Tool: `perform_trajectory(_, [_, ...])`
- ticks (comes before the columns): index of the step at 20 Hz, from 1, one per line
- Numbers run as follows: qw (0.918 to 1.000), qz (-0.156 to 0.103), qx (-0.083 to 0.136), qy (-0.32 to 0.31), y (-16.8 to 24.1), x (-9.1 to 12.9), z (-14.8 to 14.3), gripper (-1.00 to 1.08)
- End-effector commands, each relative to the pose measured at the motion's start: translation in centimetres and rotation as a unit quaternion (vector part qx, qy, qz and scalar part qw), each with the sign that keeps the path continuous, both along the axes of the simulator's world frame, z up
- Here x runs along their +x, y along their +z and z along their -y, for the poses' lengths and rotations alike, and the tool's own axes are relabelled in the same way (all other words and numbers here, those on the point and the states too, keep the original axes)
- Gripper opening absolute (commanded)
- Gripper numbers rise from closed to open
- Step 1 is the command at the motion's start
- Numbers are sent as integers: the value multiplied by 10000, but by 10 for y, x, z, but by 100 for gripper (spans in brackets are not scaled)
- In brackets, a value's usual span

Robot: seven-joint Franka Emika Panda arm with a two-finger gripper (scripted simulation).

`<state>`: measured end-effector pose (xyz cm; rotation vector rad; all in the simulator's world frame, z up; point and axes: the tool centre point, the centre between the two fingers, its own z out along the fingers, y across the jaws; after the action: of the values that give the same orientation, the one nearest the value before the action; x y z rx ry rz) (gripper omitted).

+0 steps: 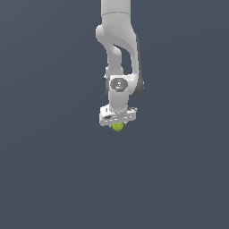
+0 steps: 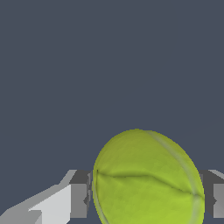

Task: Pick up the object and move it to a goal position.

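Wrist view | ball (image 2: 146, 179) sits between gripper (image 2: 148, 194) fingers | gripper clamped on ball, pads touching both sides

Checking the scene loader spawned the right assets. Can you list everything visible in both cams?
small smooth yellow-green ball: one, yellow-green with a faint seam line, sitting between the gripper's fingers; in the exterior view it peeks out just under the white hand.
plain dark grey-blue background: one flat surface, dark grey-blue, filling the rest of both views; no other props show on it.
white robot arm: one, white with dark joint gaps, coming down from the top edge of the exterior view.
white gripper: one, white body with grey finger pads, at the arm's lower end, pads on either side of the ball and against it.
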<state>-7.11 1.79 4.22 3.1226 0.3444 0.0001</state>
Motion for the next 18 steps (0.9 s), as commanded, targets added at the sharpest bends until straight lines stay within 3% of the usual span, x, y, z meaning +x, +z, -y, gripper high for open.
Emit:
perform_trajectory(1, [10000, 3, 0, -1, 2, 0, 2, -100])
perform_trajectory(9, [10000, 3, 0, -1, 33, 2, 24, -100])
perform_trajectory(18, [10000, 4, 9, 2, 106, 7, 77, -100])
